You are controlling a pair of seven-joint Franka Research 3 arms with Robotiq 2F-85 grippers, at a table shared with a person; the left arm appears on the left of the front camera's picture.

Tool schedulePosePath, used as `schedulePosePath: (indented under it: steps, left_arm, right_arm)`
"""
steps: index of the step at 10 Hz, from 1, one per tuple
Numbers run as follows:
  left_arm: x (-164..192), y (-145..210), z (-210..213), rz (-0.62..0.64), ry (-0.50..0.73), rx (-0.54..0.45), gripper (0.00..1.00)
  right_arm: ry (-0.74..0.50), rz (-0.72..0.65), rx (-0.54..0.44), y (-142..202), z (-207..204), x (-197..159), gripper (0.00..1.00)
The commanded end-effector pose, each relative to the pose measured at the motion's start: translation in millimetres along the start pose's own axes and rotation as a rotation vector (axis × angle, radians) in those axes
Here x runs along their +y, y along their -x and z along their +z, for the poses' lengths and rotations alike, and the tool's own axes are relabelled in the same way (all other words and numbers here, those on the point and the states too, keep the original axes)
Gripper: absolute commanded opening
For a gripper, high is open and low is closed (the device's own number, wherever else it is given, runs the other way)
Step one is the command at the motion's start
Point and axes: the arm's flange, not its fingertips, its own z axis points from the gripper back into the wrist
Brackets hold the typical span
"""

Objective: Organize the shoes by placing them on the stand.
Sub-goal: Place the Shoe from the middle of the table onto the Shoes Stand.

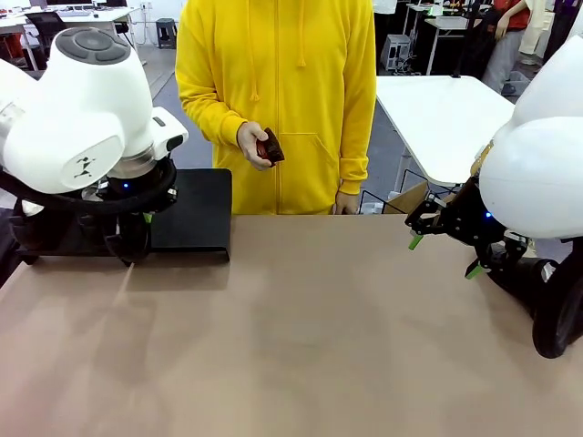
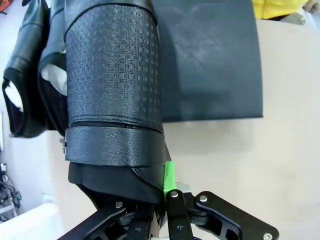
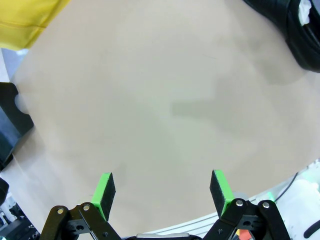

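Observation:
My left gripper (image 2: 162, 186) is shut on the heel end of a black shoe (image 2: 114, 85) with a textured upper. That shoe points away over the left part of the matte-black stand (image 2: 210, 60). Two more black shoes (image 2: 25, 75) stuffed with white paper lie just beside it. From the front, the left gripper (image 1: 135, 238) hangs at the stand's (image 1: 193, 214) left half, where dark shoes (image 1: 64, 238) rest. My right gripper (image 1: 444, 255) hovers open and empty above the table's right side. Another black shoe (image 3: 287, 30) lies on the table beyond it; the front view shows this shoe (image 1: 547, 305) under the right arm.
A person in a yellow hoodie (image 1: 278, 91) stands at the far edge and holds a small brown brush (image 1: 271, 146) in one hand. The right panel of the stand is bare. The tan tabletop (image 1: 291, 337) is open across the middle and front.

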Motion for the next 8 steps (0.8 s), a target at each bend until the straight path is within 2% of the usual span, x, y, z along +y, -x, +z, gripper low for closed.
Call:
schedulePosePath:
  steps: [1,3,8]
  left_arm:
    - [7,-23,-12,-0.024,-0.016,-0.044,0.00]
    - [12,-44,-28,-0.028,-0.011,-0.064,0.00]
    - [1,-79,-57,-0.039,-0.015,-0.040,0.00]
  right_arm:
    - [-0.017,0.012,0.004,-1,1,1,1.00]
    - [-0.017,0.012,0.004,-1,1,1,1.00]
    - [-0.017,0.012,0.004,-1,1,1,1.00]
